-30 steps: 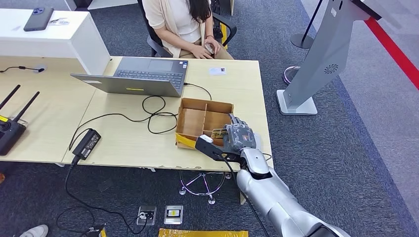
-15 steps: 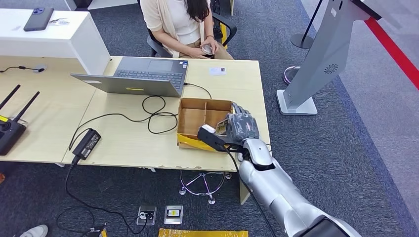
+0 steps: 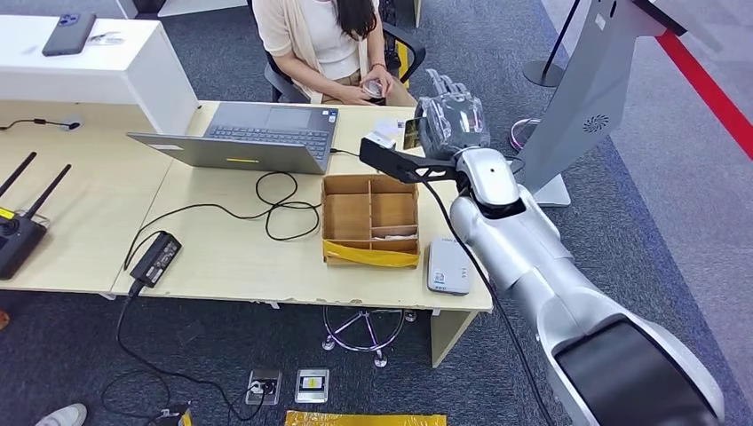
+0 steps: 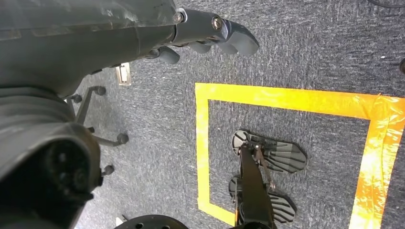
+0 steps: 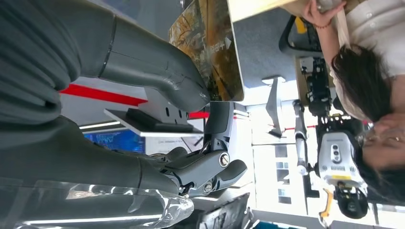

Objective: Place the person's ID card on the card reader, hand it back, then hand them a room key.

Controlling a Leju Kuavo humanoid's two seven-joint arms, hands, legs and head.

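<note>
My right hand (image 3: 448,120) is raised over the far edge of the table, in front of the seated person (image 3: 324,44). It pinches a dark patterned room key card (image 3: 411,133) between thumb and fingers; the card (image 5: 215,47) shows close up in the right wrist view, with the person (image 5: 367,71) beyond it. The person's hands (image 3: 368,89) are together in their lap around a small object. A white card reader (image 3: 448,266) lies at the table's front right corner. My left hand (image 4: 210,28) hangs over the floor holding nothing.
A compartmented cardboard box (image 3: 348,217) sits between the reader and an open laptop (image 3: 257,133), with cables (image 3: 275,200) and a power brick (image 3: 155,257) to the left. A small white card (image 3: 384,138) lies beneath my thumb. A grey kiosk stand (image 3: 568,115) rises right of the table.
My right hand has lifted out of the cardboard box with the key card and swung across the table toward the person. The card reader, hidden before, now shows.
</note>
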